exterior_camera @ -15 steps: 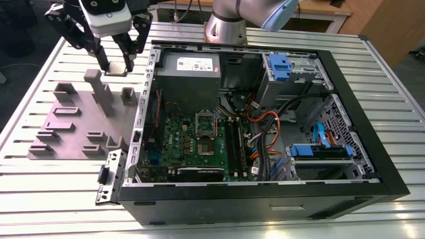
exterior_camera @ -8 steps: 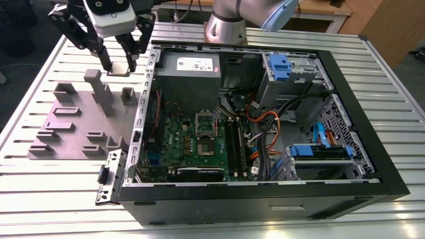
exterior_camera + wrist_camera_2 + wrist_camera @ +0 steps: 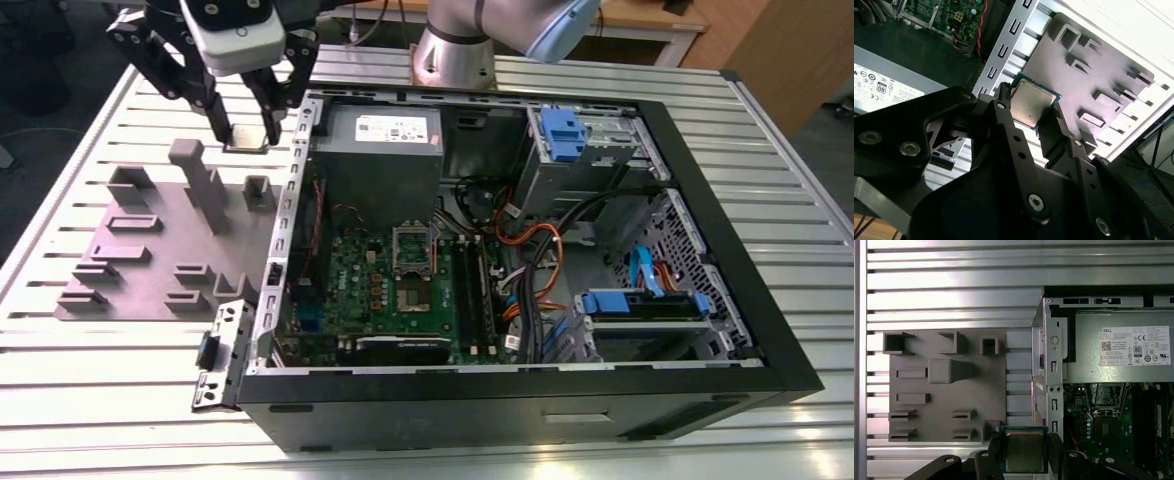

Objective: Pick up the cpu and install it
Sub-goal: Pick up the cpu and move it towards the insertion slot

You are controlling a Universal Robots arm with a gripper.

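- In the exterior view, the black pincer (image 3: 247,136) is hanging over the far part of the slatted metal bench (image 3: 80,380), toward the exterior view's left. Its two fingers (image 3: 214,118) are pointing down and clamping the cpu (image 3: 248,139), a small pale square, at their tips. The cpu is showing just past the far edge of a grey moulded fixture plate (image 3: 147,250) and just beside the wall of an open computer case (image 3: 747,330). It is hanging well clear of the bench. Inside the case, a green motherboard (image 3: 387,290) is lying flat, with a silver socket frame (image 3: 414,250) at its middle and a grey power supply (image 3: 380,150) beyond it.
- In the second wrist view, the fingers (image 3: 1006,130) are pressing on two opposite edges of the cpu (image 3: 1030,102), narrowed to its width. Its silvery top is facing the camera, and the fixture plate (image 3: 1054,65) is lying behind it.
- In the first wrist view, the cpu (image 3: 1024,450) is showing between the fingers (image 3: 1055,447), level and gripped on both sides. It is hanging in the air, well apart from the socket frame (image 3: 1106,425).
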